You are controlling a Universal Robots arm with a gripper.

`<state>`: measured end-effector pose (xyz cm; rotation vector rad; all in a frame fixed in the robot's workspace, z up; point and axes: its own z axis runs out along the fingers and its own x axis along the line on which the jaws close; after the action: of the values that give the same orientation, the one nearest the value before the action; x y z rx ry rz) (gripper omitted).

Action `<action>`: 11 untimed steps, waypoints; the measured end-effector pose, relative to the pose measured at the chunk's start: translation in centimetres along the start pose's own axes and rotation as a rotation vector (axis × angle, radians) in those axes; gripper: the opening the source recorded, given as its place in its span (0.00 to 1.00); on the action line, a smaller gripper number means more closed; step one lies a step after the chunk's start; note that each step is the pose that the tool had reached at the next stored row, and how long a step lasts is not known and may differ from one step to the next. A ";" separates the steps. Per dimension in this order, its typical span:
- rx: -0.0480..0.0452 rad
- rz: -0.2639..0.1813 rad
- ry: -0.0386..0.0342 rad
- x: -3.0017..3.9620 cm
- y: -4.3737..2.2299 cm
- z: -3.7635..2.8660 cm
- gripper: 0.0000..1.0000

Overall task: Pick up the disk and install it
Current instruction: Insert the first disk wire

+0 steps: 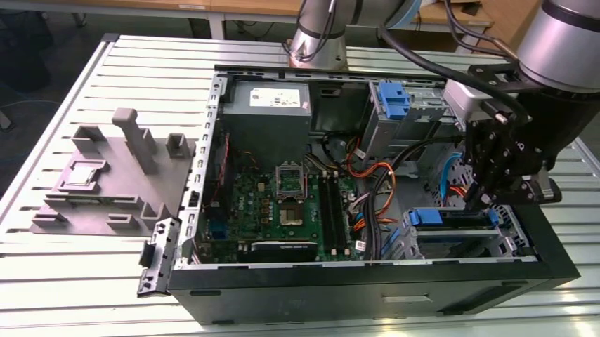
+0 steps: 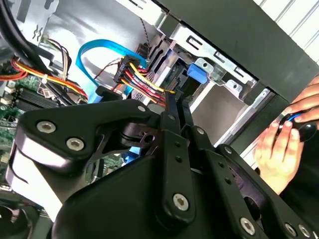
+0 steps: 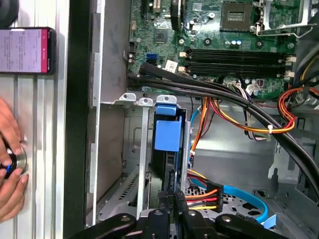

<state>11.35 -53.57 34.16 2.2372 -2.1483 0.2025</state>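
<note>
In the exterior view, the arm reached down from two o'clock, its gripper (image 1: pixel 490 200) hanging just above the disk (image 1: pixel 453 218), which sat in the drive bay at the open computer case's (image 1: pixel 375 284) four o'clock corner; the case lay on a slatted metal table (image 1: pixel 84 267). In the second wrist view, the fingers (image 2: pixel 172 117) stood together near red-yellow power cables (image 2: pixel 142 79), and a person's hand (image 2: pixel 286 144) showed at three o'clock. In the first wrist view, the disk's blue bracket (image 3: pixel 167 134) stood centred in the bay.
</note>
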 end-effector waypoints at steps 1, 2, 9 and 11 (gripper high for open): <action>-0.0007 0.006 0.0004 0.00 -0.08 0.06 0.16; -0.0012 0.011 0.0008 0.00 -0.17 0.12 0.16; -0.0037 0.034 0.0022 -0.03 -0.25 0.35 0.16; -0.0057 0.051 0.0034 -0.04 -0.24 0.44 0.16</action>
<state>11.62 -53.57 33.73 2.1788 -2.2032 0.2012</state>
